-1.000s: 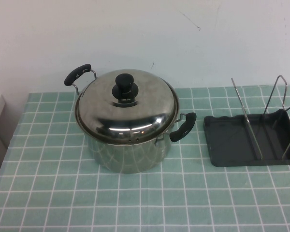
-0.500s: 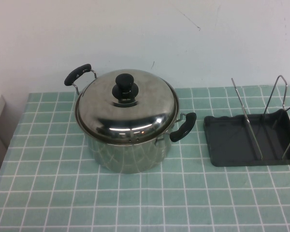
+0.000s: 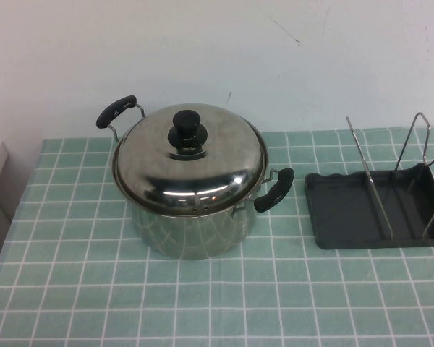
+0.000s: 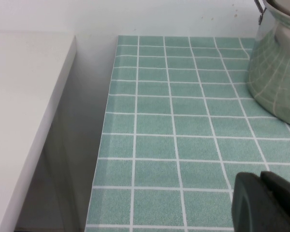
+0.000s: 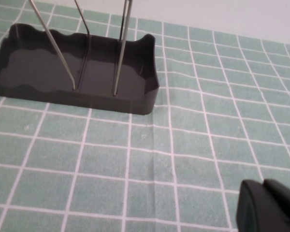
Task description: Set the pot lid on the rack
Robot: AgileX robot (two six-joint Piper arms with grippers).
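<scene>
The shiny domed pot lid [image 3: 202,170] with its black knob [image 3: 187,127] sits on the steel pot [image 3: 192,231] left of the table's middle. The rack [image 3: 369,210], a dark grey tray with thin wire uprights, stands at the right; it also shows in the right wrist view [image 5: 77,72]. My left gripper [image 4: 262,180] is shut and empty, low over the tiled cloth near the table's left edge, with the pot's wall [image 4: 275,72] farther off. My right gripper [image 5: 264,185] is shut and empty over the cloth, apart from the rack. Neither gripper shows in the high view.
The table is covered by a green tiled cloth [image 3: 217,303]. A white wall stands behind it. A white cabinet [image 4: 24,111] stands beside the table's left edge, with a gap between them.
</scene>
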